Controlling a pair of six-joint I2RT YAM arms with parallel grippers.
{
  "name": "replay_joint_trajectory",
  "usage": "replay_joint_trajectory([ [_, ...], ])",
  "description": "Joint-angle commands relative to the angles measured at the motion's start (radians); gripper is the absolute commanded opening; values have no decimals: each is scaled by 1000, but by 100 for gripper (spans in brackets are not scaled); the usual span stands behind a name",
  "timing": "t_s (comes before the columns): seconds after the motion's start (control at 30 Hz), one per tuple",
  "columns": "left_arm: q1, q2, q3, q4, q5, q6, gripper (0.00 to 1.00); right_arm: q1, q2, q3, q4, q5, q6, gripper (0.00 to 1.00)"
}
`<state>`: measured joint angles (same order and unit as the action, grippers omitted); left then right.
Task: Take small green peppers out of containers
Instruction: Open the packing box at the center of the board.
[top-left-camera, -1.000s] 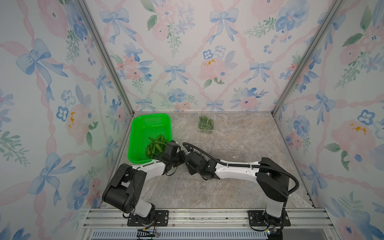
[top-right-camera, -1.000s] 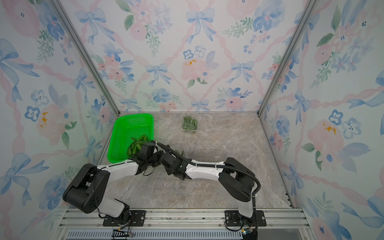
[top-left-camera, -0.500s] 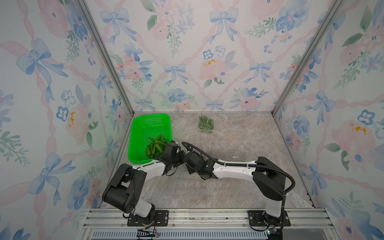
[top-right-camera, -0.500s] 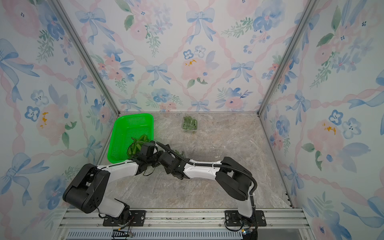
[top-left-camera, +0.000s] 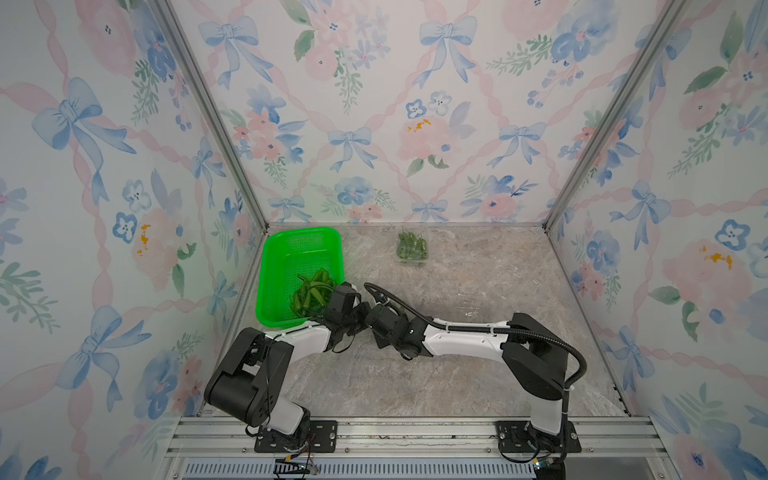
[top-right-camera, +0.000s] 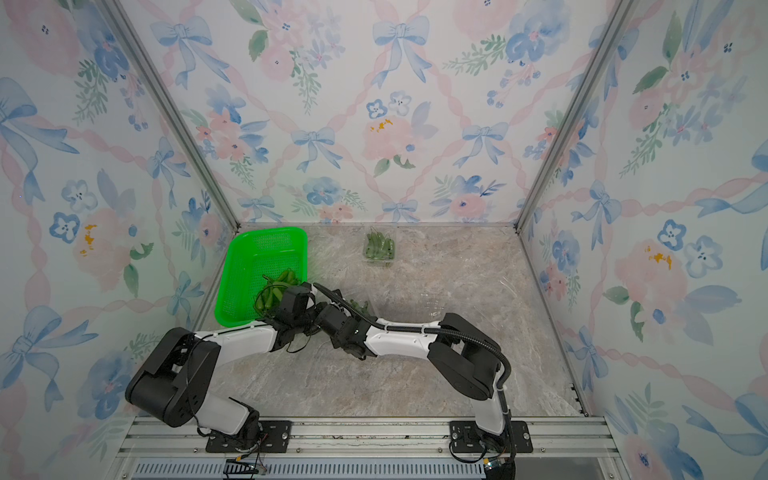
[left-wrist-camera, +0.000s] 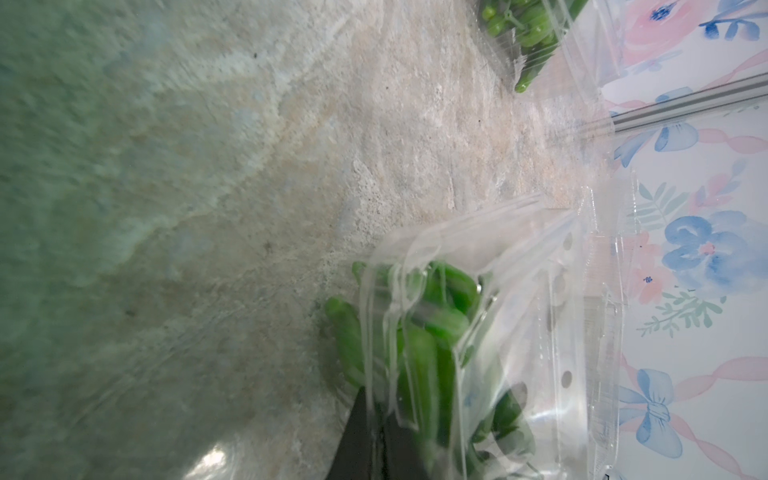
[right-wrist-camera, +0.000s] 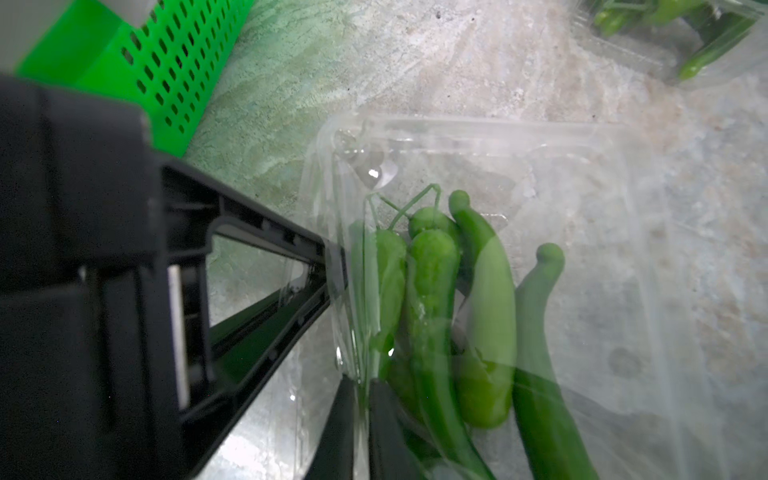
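**Operator:** Status?

**Inspector:** Your left gripper (right-wrist-camera: 334, 268) and right gripper (right-wrist-camera: 361, 403) are each pinched tight on the rim of the clear plastic clamshell box (right-wrist-camera: 582, 178). It sits just right of the bright green perforated basket (right-wrist-camera: 166, 66), with the slim green peppers (right-wrist-camera: 486, 316) inside.

**Operator:** Next?

**Inspector:** Opening step, I judge. Part lid from base, gently.

Between left jaws and right jaws, on the surface (top-left-camera: 415, 382): container (right-wrist-camera: 540, 137), rim caught in both, peppers (right-wrist-camera: 486, 311) inside. Just behind left jaws, left of that container: basket (top-left-camera: 291, 257), more peppers (top-left-camera: 311, 293) heaped in its near end. Far behind both jaws, to the right: second container (top-left-camera: 412, 249), filled.
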<state>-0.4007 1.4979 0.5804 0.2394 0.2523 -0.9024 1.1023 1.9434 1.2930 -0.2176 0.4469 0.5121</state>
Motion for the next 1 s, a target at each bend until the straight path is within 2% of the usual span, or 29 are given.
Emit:
replay_joint_trajectory([
  [0.0, 2, 7, -13, 14, -1, 12, 9, 2, 48, -7, -160, 8, -17, 6],
  [0.13, 2, 14, -14, 14, -4, 21, 8, -5, 45, 17, -183, 35, -57, 0],
  [0.37, 3, 31, -12, 1, -14, 37, 6, -49, -41, 34, -188, 26, -101, 0],
  [0.67, 3, 31, -1, -24, -35, 51, 5, -107, -158, 35, -146, -67, -82, 0],
  [0.97, 1, 26, -3, -36, -47, 55, 3, -174, -266, -17, -121, -105, -66, 0],
])
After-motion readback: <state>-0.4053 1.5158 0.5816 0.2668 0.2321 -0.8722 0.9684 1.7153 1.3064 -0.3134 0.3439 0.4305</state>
